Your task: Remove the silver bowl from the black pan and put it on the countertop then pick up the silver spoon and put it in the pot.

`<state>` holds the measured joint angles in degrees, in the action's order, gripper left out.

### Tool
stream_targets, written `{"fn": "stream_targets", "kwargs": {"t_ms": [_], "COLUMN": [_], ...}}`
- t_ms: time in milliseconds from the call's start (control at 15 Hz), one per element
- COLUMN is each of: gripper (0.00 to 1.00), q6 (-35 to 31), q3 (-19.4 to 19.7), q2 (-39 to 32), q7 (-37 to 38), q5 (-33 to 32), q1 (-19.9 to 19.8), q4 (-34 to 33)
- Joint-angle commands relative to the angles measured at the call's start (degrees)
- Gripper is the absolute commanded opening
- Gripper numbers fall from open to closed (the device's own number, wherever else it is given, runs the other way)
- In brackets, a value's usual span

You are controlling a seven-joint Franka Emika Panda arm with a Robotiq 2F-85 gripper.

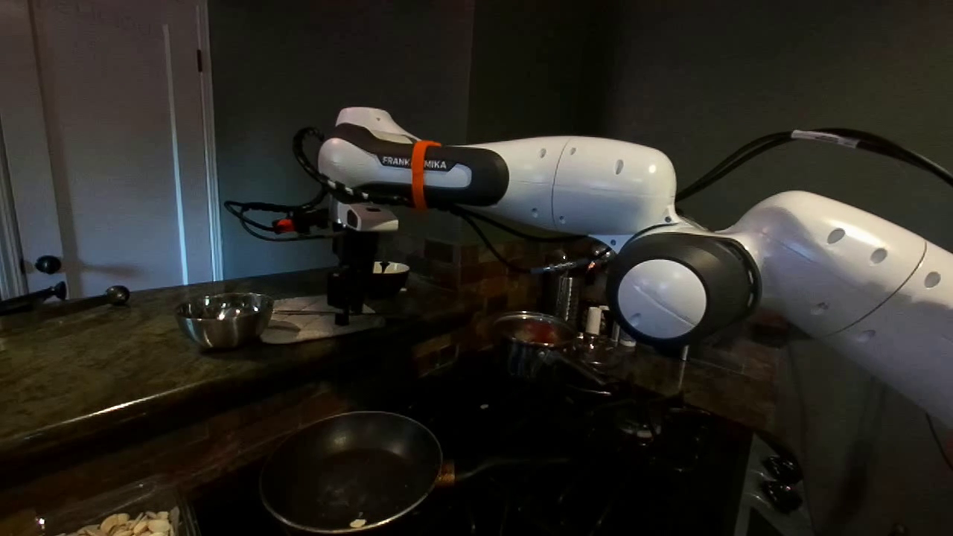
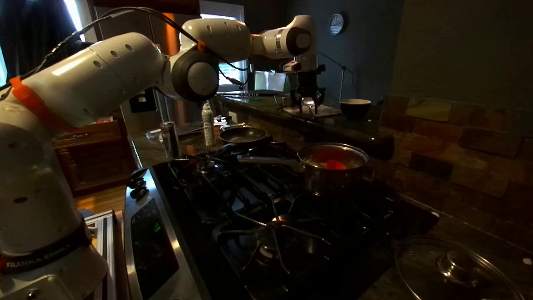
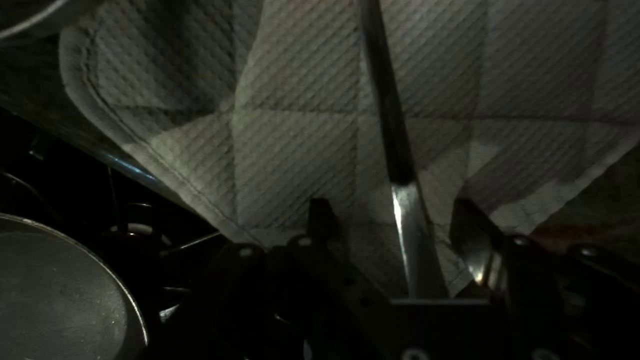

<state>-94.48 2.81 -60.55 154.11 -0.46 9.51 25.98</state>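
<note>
The silver bowl [image 1: 225, 321] stands upright on the countertop [image 1: 89, 380]. Its rim [image 3: 37, 21] shows at the top left of the wrist view. The black pan [image 1: 350, 469] is on the stove below the counter, and also shows in the wrist view [image 3: 55, 295]. The silver spoon [image 3: 411, 220] lies on a pale quilted mat, its slim handle running between my fingers; its far end is out of view. My gripper [image 3: 392, 212] is open and low over the mat, also seen in both exterior views [image 1: 346, 316] [image 2: 308, 109]. The steel pot [image 2: 333, 177] stands on the stove.
The quilted mat [image 3: 295, 150] lies near the counter's edge. A dark bowl with a pale inside [image 2: 355, 109] stands beside it. A red item [image 2: 334, 165] is in the pot. A glass lid [image 2: 458, 266] and a spray can [image 2: 207, 125] are near the stove.
</note>
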Motion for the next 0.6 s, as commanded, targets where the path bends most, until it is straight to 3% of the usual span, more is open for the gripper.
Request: {"fn": "stream_targets", "kwargs": {"t_ms": [0, 67, 533], "gripper": [0.65, 0.5, 0.01], "q6": [-0.24, -0.2, -0.54], "q3": [-0.35, -0.34, -0.34], "q2": [-0.78, -0.78, 0.08], "q7": [2.13, 2.38, 2.45], "q5": [0.6, 0.57, 0.77], "q1": [-0.15, -0.14, -0.01], "q4": [0.07, 0.06, 0.66]}}
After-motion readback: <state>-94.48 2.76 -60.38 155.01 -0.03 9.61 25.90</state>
